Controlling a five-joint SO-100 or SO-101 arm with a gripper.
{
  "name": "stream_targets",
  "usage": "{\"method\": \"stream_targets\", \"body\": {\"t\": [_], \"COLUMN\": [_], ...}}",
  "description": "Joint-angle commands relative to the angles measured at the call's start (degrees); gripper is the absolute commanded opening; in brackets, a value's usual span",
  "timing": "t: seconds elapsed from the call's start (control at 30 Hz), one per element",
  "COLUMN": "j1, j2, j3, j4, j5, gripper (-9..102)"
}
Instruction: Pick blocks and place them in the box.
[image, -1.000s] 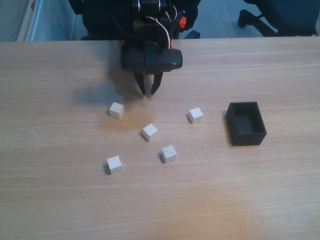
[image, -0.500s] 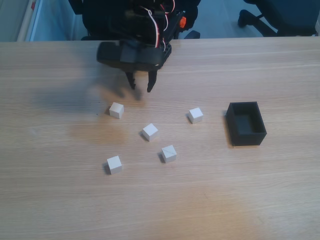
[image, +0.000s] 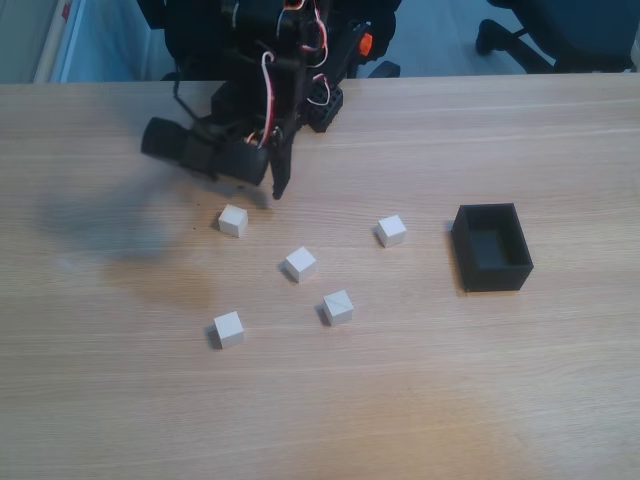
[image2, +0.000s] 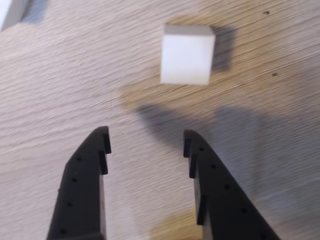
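Since the earlier frames the hand (image: 277, 190) has swung left in the fixed view, off the centre line, and now hangs just above and right of the leftmost block (image: 232, 220). Fingers spread, nothing between them; in the wrist view that block (image2: 186, 54) lies ahead of the fingertips (image2: 145, 137), apart from them. Four other blocks scattered on the tabletop (image: 400, 400): (image: 300, 264), (image: 391, 230), (image: 338, 306), (image: 228, 329). Black box (image: 494, 270) well to the right, with no block visible inside.

In the fixed view, five blocks (image: 300, 264) lie scattered on the tabletop (image: 400, 400); the box (image: 491, 247) sits right of them, seemingly holding nothing.
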Motion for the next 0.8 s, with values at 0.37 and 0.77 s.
{"method": "stream_targets", "body": {"t": [0.37, 0.77], "j1": [5.4, 5.9], "j2": [-12.7, -19.4], "j3": [-6.1, -8.3], "j4": [-10.2, -15.7], "j5": [-3.8, -5.2], "gripper": [19, 18]}}
